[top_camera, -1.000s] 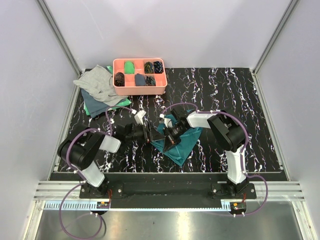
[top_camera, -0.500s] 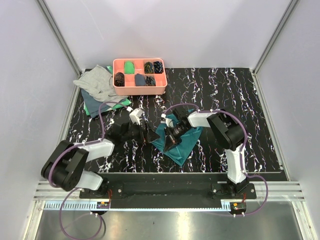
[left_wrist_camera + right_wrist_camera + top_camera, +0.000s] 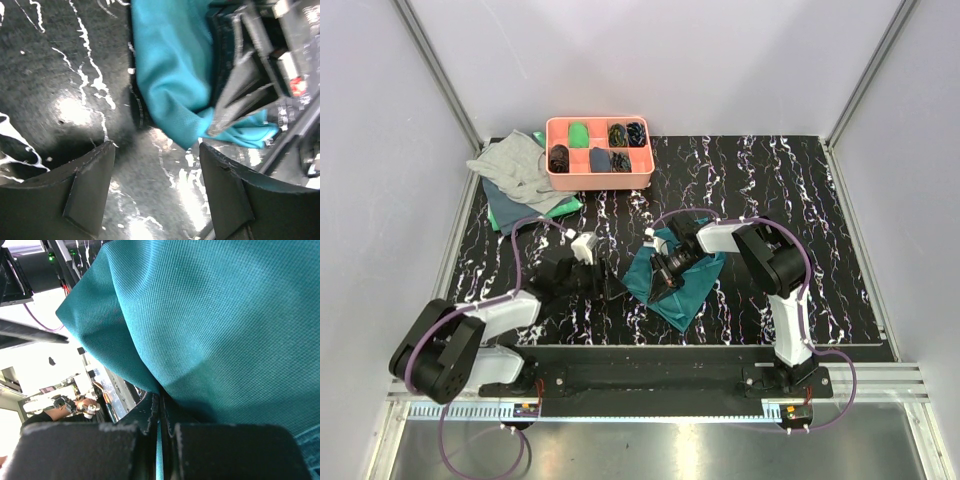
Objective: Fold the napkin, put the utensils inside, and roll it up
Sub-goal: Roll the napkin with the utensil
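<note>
The teal napkin (image 3: 682,290) lies bunched on the black marbled table, right of centre. My right gripper (image 3: 661,281) is shut on a fold at its left edge; the wrist view shows the cloth (image 3: 210,315) pinched between the closed jaws of the right gripper (image 3: 160,401). My left gripper (image 3: 610,283) is open and empty, a short way left of the napkin, low over the table. In its wrist view the left gripper (image 3: 156,150) faces the napkin (image 3: 170,75) and the right gripper's fingers (image 3: 235,95) that hold it. The orange fork and teal spoon are out of view.
A salmon compartment tray (image 3: 600,181) with rolled cloths stands at the back left. Beside it lie a light grey cloth (image 3: 515,168), a dark blue-green cloth (image 3: 510,213) and a bright green cloth (image 3: 570,205). Metal frame posts flank the table.
My left arm has drawn back to the left and toward the near edge, away from the napkin. My right gripper keeps its hold on the napkin, nearly still.
</note>
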Robot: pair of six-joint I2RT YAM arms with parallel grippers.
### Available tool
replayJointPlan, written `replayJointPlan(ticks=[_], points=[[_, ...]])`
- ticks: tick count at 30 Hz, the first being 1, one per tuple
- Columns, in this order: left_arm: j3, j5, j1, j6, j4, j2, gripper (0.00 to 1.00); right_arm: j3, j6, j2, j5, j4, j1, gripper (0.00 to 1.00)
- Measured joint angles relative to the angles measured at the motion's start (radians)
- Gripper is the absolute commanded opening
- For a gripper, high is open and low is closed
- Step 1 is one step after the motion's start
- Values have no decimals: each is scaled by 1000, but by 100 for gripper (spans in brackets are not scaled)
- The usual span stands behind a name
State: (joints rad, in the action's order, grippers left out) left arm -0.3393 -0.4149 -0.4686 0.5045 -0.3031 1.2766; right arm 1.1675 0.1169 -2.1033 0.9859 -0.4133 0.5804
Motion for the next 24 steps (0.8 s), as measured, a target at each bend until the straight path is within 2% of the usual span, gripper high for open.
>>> replayJointPlan(ticks=[4,9,17,24], points=[[21,-34,0,68,-46,-17,62,0,0,0,2,0,0,0],[22,-105,0,136,-119,50,53,0,0,-1,2,0,0,0],[22,-214,-1,304,-314,138,54,0,0,-1,1,0,-1,0],[26,-245,-1,434,-536,245,57,0,1,-1,0,0,-1,0]])
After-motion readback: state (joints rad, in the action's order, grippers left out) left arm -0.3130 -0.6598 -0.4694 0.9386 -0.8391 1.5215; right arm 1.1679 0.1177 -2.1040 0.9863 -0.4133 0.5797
